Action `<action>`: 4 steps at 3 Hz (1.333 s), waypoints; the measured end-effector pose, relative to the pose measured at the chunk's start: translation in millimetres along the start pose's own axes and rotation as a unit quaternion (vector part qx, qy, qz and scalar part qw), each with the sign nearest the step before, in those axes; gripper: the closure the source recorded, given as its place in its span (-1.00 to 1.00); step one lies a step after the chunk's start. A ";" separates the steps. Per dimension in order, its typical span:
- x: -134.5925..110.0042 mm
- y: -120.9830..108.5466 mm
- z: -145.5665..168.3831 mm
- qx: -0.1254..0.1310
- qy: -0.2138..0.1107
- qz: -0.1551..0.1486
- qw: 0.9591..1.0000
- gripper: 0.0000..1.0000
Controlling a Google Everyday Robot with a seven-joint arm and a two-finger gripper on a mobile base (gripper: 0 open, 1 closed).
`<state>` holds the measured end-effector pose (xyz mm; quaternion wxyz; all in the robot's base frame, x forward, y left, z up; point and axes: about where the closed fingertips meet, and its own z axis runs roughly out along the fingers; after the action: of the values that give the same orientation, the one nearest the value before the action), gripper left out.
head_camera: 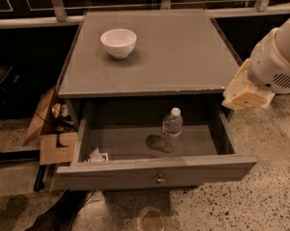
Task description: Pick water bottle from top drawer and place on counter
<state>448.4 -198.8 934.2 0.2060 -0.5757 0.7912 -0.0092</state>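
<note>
The water bottle (171,129), clear and ribbed with a white cap, stands upright in the open top drawer (154,170), right of its middle. The grey counter (154,52) is the cabinet's top above it. My arm comes in from the right. The gripper (245,94) shows as a cream-coloured part at the counter's front right corner, above the drawer's right side. It is to the right of the bottle and higher, and is apart from it.
A white bowl (118,42) sits on the counter's back left. A crumpled white scrap (95,155) lies in the drawer's front left corner. An open cardboard box (50,129) stands on the speckled floor left of the cabinet. A railing runs behind.
</note>
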 end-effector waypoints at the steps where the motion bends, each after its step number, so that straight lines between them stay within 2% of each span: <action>1: -2.9 6.3 41.7 -0.001 -0.050 0.039 0.998 0.77; 2: -7.8 7.3 88.9 -0.006 -0.105 0.088 0.991 1.00; 3: -14.3 3.4 128.0 -0.012 -0.147 0.114 0.982 1.00; 4: -15.9 -0.7 130.9 -0.008 -0.152 0.117 0.981 1.00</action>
<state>497.1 -155.3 819.6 0.3191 -0.4754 0.8126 0.1087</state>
